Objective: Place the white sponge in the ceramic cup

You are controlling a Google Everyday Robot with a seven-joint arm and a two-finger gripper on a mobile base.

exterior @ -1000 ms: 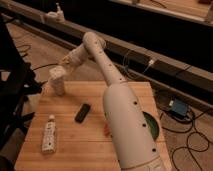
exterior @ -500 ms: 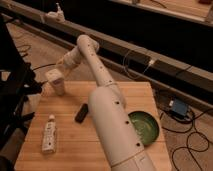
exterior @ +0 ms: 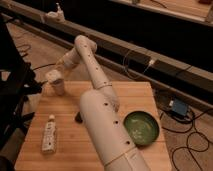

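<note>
With the gripper just above the ceramic cup at the far left, its grip state unreadable, centre over the rim and lower gently.

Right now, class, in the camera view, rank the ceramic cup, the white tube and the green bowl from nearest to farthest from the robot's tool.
The tool hangs over the table's far-left corner.
1. Ceramic cup, directly beneath it.
2. White tube, near-left side.
3. Green bowl, right side.
</note>
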